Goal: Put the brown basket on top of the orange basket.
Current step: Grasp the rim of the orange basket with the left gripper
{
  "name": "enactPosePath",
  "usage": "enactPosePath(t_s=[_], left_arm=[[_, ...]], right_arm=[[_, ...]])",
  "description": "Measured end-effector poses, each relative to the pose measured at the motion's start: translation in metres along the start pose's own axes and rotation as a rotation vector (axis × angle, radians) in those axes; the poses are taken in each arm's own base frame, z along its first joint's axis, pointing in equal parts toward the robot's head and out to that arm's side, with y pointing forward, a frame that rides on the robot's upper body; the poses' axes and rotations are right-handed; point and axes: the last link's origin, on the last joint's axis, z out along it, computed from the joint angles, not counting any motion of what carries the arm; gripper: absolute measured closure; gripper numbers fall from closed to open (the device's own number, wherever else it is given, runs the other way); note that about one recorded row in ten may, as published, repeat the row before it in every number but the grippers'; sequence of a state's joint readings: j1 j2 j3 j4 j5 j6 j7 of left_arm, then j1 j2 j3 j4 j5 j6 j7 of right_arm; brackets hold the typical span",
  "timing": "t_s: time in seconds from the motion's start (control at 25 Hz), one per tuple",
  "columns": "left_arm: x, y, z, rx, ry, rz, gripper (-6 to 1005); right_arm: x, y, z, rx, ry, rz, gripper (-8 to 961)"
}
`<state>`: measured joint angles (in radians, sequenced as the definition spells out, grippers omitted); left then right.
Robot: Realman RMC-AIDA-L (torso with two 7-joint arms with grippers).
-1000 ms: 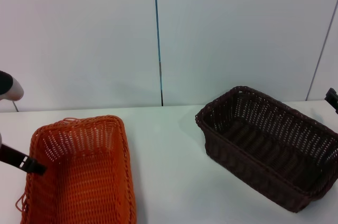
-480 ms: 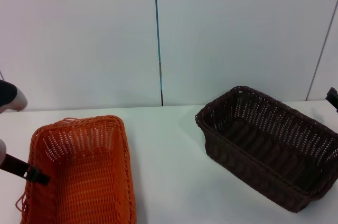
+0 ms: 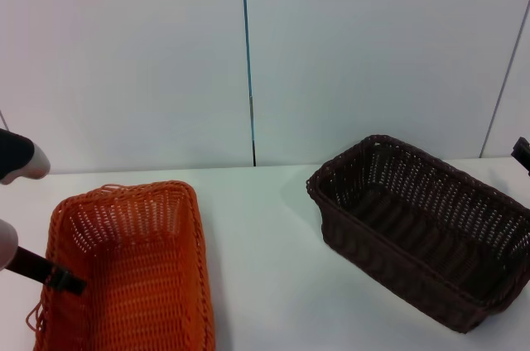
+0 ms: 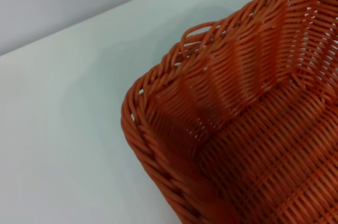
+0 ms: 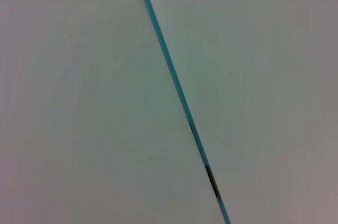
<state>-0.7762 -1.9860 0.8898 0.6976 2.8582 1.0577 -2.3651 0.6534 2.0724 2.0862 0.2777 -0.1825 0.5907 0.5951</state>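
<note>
Since a second ago we are seeing our left gripper [image 3: 62,279] creeping rightward along the near-left corner of the bright orange rectangular woven basket [image 3: 132,268], its dark finger now reaching a little further over the braided rim, while the light-and-dark arm segment above it is also sliding in from the left edge. The orange basket is starting to shift slightly right; the dark brown rectangular wicker basket [image 3: 426,231] with openwork sides is sitting where it was, on the right of the white table [image 3: 265,235], well apart from the orange one on the left. We cannot tell how the left jaws are standing, since only one dark finger is showing in the head view and the left wrist view is giving us just the orange basket's rim and inner wall [image 4: 211,129] close up, with no fingers. Our right gripper [image 3: 521,154] is showing only as a dark sliver at the far right edge, beside the brown basket, and we cannot tell its jaw state either; its wrist camera is looking at the plain wall with a thin blue seam [image 5: 179,100]. We are judging the task as barely begun: the brown basket is still resting on the table, not gripped, not lifted, and everything that matters, grasping it, carrying it leftward and setting it on the orange basket, is still remaining.
</note>
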Motion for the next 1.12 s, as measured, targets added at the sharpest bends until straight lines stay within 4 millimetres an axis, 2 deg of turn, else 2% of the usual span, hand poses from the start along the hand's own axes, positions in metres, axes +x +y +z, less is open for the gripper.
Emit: enactPosePath(t_s=[0.4,0.72,1.04,1.12], left_arm=[[0.001,0.008,0.005,-0.009,0.003,0.005,380],[0.0,0.007,0.004,-0.008,-0.006,-0.038,526],[0.002,0.014,0.003,0.002,-0.031,0.027,688],[0.002,0.016,0.004,0.002,-0.035,0.04,693]], right_arm=[[-0.001,0.0,0.0,0.0,-0.002,-0.001,25],[-0.002,0.0,-0.001,-0.001,-0.006,0.0,26],[-0.002,0.001,-0.001,-0.002,-0.005,0.0,26],[-0.002,0.001,-0.001,-0.002,-0.005,0.0,26]])
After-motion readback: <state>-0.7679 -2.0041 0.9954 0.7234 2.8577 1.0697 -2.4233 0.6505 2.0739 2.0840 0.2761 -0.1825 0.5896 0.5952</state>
